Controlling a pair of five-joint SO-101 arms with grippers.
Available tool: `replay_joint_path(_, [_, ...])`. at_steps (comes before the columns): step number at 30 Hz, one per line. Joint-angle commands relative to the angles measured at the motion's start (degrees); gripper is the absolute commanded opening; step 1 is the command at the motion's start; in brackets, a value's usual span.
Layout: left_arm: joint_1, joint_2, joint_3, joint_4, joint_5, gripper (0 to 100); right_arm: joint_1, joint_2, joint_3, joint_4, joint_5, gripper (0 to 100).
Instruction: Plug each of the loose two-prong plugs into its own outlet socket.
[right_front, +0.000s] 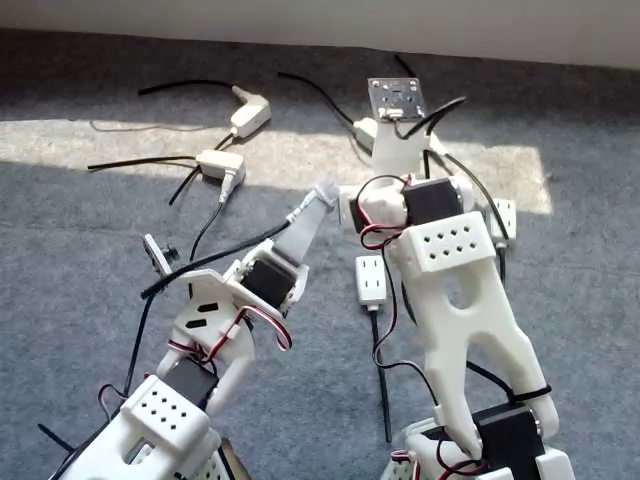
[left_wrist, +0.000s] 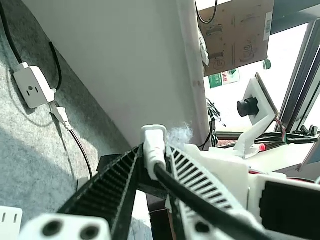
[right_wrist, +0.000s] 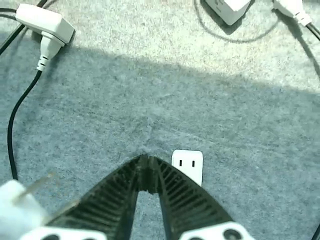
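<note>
plug (left_wrist: 153, 137) pinched in the left pincer (left_wrist: 155, 152) at centre frame, right pincer (right_wrist: 145, 161) pressed together, empty, tips just beside a white socket (right_wrist: 187, 165) at lower centre

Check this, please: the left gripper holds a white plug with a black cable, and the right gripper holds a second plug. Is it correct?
Not quite. The right gripper holds nothing: the right wrist view shows its jaws shut and empty, near a white outlet socket. The left gripper does hold a white plug with a black cable.
</note>
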Motion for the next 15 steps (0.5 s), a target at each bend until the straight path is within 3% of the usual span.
replay_joint_path(1, [1.9, -0.6, 0.0, -0.8, 0.1, 1, 0.7, -2.9, -0.6, -1.1, 0.4, 0.6])
replay_joint_path(9, [2.0, -0.1, 0.0, -0.8, -0.1, 1, 3.8, -2.9, -0.9, -0.5, 0.5, 0.6])
replay_joint_path(15, [1.6, 0.0, -1.1, 1.2, -9.1, 1, 8.4, -2.9, -0.7, 0.9, 0.5, 0.6])
